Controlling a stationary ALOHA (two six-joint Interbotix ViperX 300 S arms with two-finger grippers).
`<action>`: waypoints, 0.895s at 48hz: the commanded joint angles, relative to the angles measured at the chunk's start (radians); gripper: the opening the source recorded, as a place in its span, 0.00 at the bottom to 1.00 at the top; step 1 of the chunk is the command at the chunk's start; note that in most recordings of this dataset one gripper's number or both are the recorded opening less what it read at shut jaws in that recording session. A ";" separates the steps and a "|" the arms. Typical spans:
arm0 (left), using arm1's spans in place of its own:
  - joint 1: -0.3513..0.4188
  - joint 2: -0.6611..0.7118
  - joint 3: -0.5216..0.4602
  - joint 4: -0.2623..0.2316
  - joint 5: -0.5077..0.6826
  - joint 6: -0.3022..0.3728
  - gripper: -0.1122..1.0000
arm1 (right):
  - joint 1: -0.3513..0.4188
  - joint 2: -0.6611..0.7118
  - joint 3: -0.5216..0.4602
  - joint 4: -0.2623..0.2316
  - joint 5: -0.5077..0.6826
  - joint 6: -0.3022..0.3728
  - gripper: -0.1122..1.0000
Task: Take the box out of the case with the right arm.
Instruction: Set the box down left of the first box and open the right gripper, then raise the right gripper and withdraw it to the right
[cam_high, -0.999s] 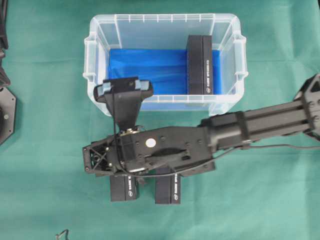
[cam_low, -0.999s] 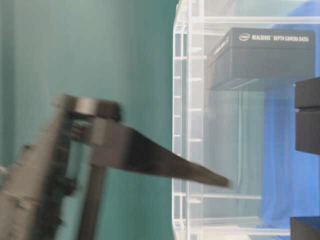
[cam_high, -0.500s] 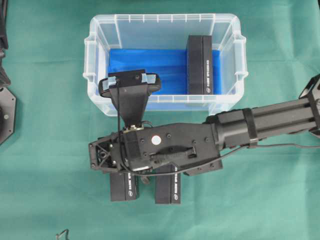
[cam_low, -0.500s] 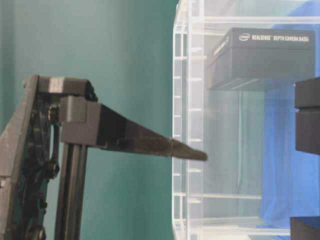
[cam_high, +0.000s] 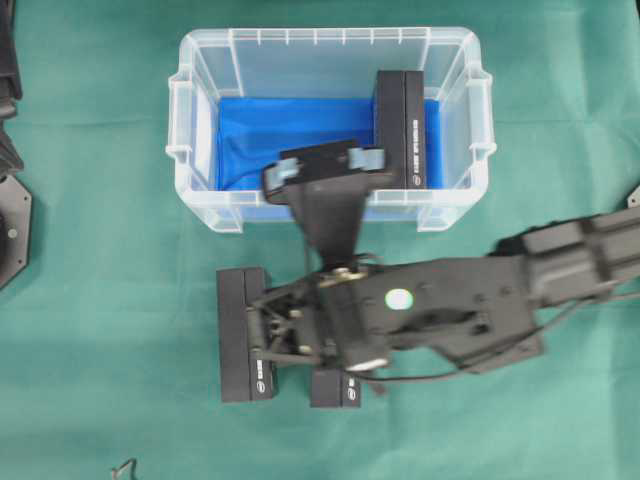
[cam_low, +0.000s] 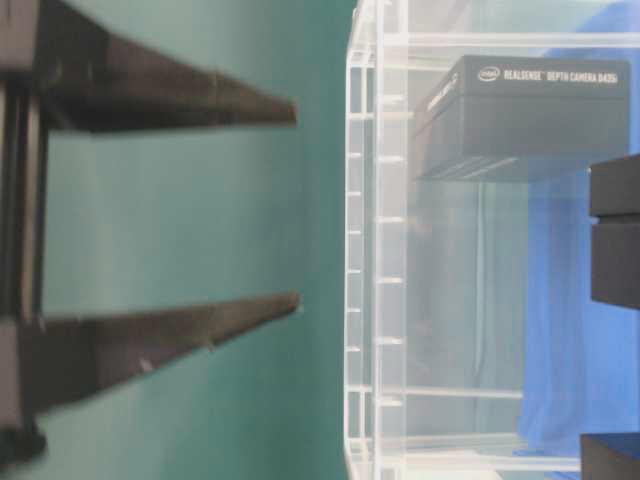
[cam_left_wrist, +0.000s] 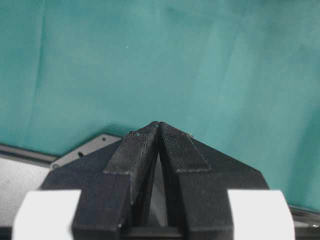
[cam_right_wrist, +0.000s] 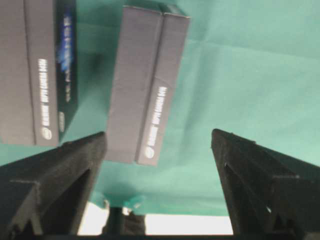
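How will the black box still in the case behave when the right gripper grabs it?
The box looks like rigid cardboard, so probably stiff. It stands on a narrow edge against the case wall, so a nudge might tip it. Its smooth faces may slip.

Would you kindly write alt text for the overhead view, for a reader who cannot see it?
A clear plastic case with a blue sheet on its bottom holds one black box at its right end. In front, the black right arm reaches left across green cloth above two more black boxes.
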 joint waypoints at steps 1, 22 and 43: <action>-0.003 -0.002 -0.014 0.003 -0.005 0.000 0.20 | 0.015 -0.103 0.067 -0.005 -0.018 0.014 0.91; -0.003 -0.002 -0.006 0.003 -0.005 0.000 0.20 | 0.097 -0.508 0.647 -0.005 -0.229 0.170 0.91; -0.003 -0.023 0.023 0.003 -0.005 0.002 0.20 | 0.181 -0.836 0.965 -0.003 -0.164 0.279 0.91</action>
